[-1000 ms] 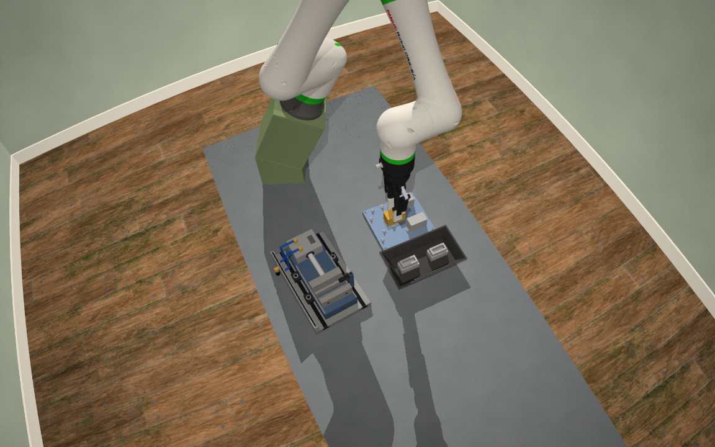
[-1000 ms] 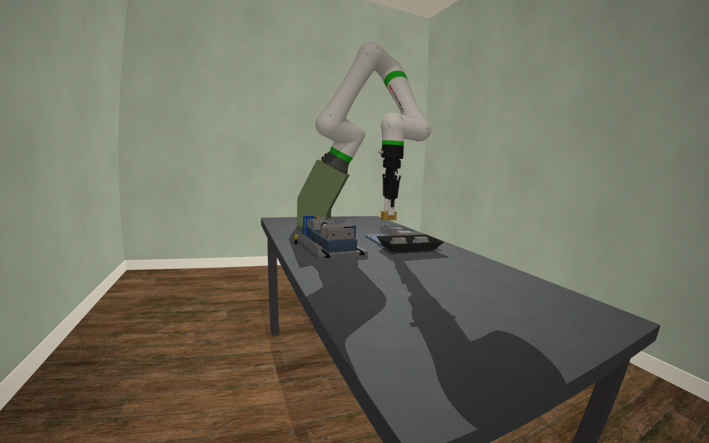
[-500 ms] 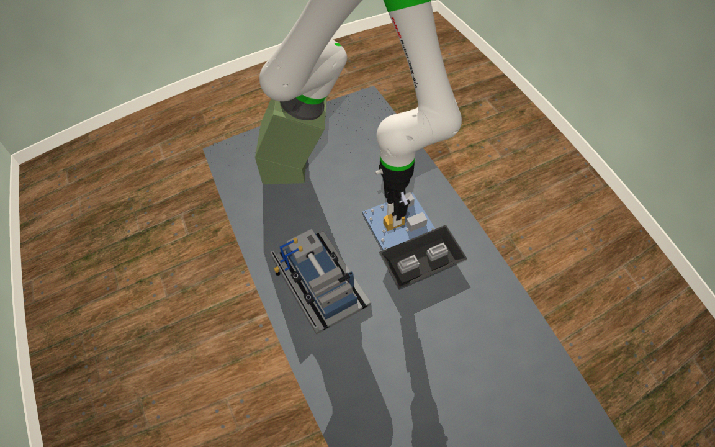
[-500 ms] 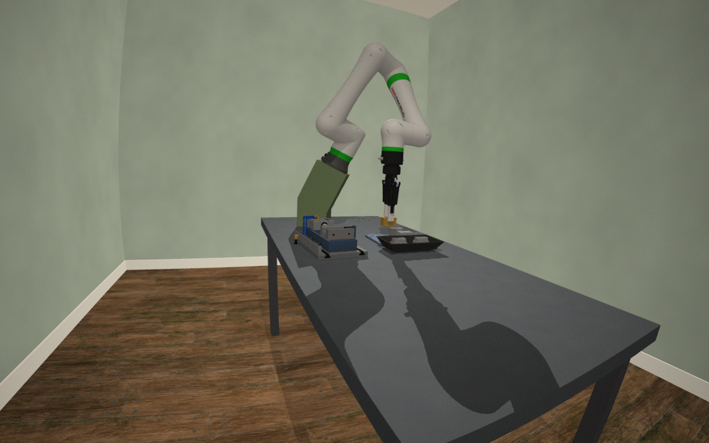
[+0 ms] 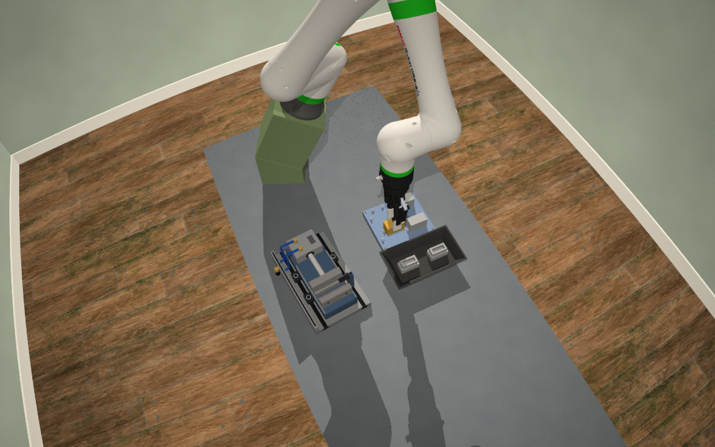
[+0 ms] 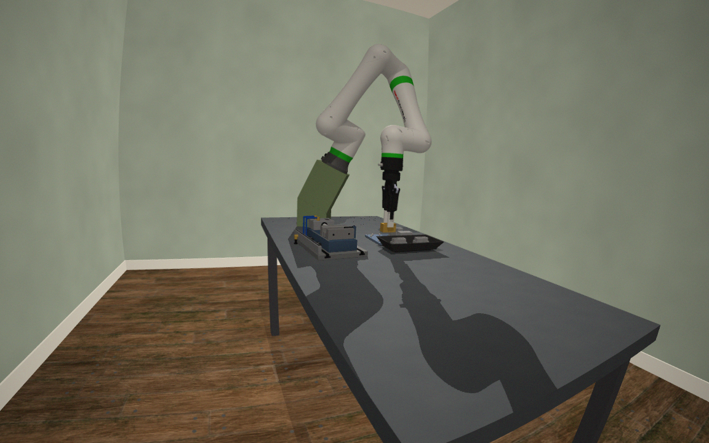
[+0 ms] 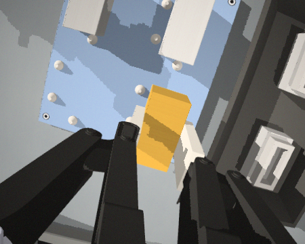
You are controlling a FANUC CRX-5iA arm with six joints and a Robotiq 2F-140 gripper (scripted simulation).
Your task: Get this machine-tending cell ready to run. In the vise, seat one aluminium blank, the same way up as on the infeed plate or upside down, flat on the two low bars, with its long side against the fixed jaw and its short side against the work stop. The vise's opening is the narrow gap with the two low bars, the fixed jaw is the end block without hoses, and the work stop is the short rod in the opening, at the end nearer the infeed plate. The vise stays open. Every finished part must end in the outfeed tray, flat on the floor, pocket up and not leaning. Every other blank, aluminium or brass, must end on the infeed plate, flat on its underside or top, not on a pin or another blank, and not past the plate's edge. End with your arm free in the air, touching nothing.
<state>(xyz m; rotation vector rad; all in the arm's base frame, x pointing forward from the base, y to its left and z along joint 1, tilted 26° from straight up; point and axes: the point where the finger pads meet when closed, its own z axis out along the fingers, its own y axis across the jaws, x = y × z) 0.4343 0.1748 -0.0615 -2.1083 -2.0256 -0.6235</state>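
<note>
Tool (image 7: pixel 163 142) grips plain yellow rectangular brass blank (image 7: pixel 163 127).

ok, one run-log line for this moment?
phase: placing brass | gripper: shut on brass blank, low over infeed plate | aluminium blanks on plate: two | outfeed tray: two finished parts | vise: no blank

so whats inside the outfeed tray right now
Two pale finished parts sit side by side on the floor of the dark outfeed tray, pockets up. The floor beneath them is hidden.
</note>
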